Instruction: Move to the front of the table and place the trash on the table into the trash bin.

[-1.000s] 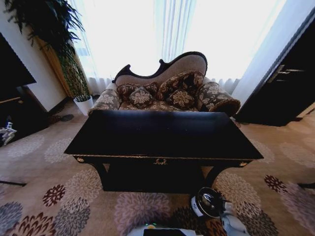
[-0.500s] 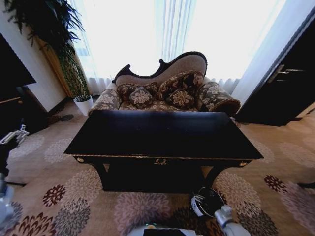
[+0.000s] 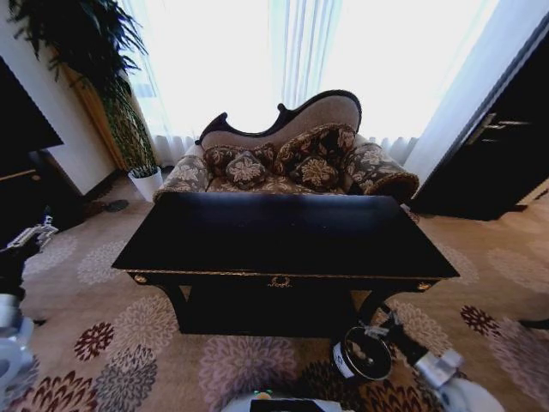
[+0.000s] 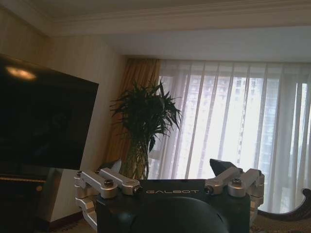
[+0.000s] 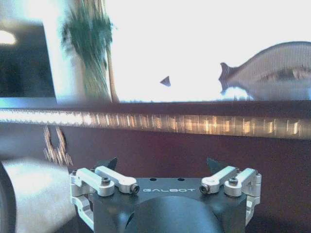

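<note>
Table (image 3: 283,232) in middle of head view; right end effector (image 5: 162,167) spread facing apron; left end effector (image 4: 167,170) spread.

The surface (image 3: 283,232) is glossy black, edged with a thin gold trim and carrying a small gold emblem (image 3: 279,281) at the middle of its front apron. The trash bin (image 3: 362,354) is dark brown-black with a white mark on its side. The carpet (image 3: 111,343) is beige, scattered with round flower motifs in maroon, grey and cream. The sofa (image 3: 292,159) has a dark frame, taupe back and brown floral cushions. The curtains (image 3: 292,51) are sheer white; the plant (image 3: 86,51) is dark green in a white pot (image 3: 146,182).
</note>
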{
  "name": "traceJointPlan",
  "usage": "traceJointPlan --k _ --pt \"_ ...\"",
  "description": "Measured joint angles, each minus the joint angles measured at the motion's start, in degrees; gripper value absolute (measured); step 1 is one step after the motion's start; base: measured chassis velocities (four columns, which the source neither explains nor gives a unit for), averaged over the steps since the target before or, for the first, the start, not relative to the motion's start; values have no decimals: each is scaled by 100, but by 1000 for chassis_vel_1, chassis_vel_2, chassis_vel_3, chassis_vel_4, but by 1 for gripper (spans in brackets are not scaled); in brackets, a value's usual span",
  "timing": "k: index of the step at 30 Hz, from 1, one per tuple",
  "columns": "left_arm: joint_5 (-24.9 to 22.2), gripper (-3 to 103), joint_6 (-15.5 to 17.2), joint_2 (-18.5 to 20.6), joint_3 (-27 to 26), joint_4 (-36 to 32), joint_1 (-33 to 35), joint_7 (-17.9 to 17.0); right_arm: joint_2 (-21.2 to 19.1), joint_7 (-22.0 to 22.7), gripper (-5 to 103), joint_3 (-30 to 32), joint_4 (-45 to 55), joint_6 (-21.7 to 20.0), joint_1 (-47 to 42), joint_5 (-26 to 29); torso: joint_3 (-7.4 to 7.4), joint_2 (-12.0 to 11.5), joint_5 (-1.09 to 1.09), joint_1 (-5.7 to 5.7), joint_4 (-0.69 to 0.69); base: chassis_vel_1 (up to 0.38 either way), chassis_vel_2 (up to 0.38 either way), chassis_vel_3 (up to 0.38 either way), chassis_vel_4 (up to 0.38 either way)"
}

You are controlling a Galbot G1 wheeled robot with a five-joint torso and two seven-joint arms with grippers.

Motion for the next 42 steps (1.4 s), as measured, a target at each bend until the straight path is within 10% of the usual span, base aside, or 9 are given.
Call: traceJointPlan --k 11,14,24,42 --pt "-35 100 -28 37 91 35 -38 -16 216 -526 100 1095 637 -184 -113 1038 0 0 -1 0 -1 0 0 0 0" --pt "-48 100 -33 34 96 -26 -3 -20 278 21 100 1136 932 -228 -51 1128 0 0 0 -1 -1 0 0 0 0" --pt "-347 100 113 123 180 -428 81 -262 513 4151 100 688 3132 -1504 636 680 0 0 -4 0 2 0 0 0 0" --pt "-361 100 349 154 928 -805 -225 -369 1054 4017 100 747 3867 -1314 381 -333 0 0 -1 0 -1 0 0 0 0"
